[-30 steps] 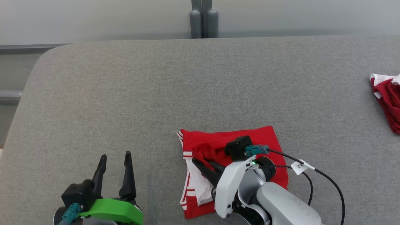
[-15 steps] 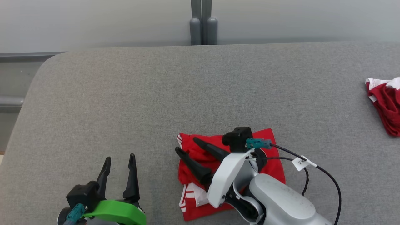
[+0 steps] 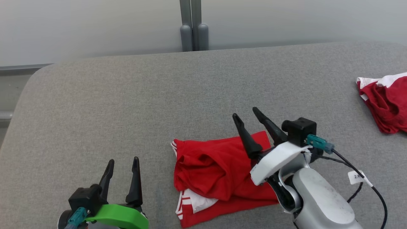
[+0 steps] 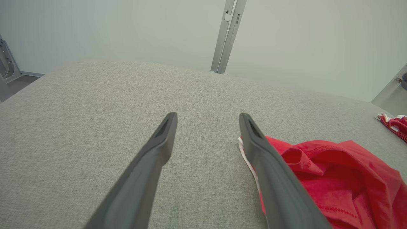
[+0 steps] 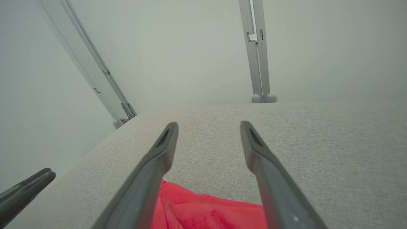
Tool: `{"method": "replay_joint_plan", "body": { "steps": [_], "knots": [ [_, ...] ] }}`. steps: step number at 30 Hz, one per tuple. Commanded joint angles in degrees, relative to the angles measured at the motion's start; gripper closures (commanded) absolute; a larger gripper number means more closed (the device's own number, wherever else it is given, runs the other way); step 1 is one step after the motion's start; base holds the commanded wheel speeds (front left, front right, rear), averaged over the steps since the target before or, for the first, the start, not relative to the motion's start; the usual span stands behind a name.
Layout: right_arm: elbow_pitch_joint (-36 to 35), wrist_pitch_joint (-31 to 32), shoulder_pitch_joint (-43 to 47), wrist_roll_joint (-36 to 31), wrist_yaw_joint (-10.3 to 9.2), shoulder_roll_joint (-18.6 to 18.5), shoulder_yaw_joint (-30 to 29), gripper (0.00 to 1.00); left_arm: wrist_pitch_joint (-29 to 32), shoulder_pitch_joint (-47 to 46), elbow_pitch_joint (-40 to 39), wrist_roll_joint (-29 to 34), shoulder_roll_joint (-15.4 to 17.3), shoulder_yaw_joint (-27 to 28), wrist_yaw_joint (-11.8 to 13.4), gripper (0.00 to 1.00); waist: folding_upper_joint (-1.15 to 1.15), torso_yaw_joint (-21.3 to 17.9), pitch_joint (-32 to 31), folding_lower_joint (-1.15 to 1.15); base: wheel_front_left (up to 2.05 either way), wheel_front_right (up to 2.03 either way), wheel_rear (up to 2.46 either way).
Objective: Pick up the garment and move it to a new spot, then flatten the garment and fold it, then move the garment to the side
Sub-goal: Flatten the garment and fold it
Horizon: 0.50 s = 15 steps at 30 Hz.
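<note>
Red garment (image 3: 219, 171), loosely folded on the grey fabric surface (image 3: 127, 95), lies beneath my right gripper (image 3: 244, 112), whose fingers are spread wide and empty past its far edge; my left gripper (image 3: 123, 159), likewise spread, holds nothing, well apart.

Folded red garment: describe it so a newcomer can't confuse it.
On the grey padded surface, look near the front edge, around centre. The folded red garment lies there by the open right gripper, white striped trim at its left edge. The other red cloth is a crumpled heap at the far right.
</note>
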Motion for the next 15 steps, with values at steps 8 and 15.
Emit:
{"method": "replay_joint_plan", "body": {
  "steps": [8,15],
  "knots": [
    [-2.0,-0.9,9.0,-6.3,0.01,0.1,-7.0,0.71,0.0,-0.4,-0.4,0.5,0.9,0.0,0.3,0.0,0.0,-0.1,0.4,0.0,0.0,0.0,0.0],
    [-0.6,-1.0,13.1,-9.5,0.01,0.1,-5.6,1.0,0.1,-0.8,-0.6,0.5,1.2,-0.2,0.5,0.0,0.0,0.7,1.0,0.0,0.0,0.0,0.0]
  ]
}}
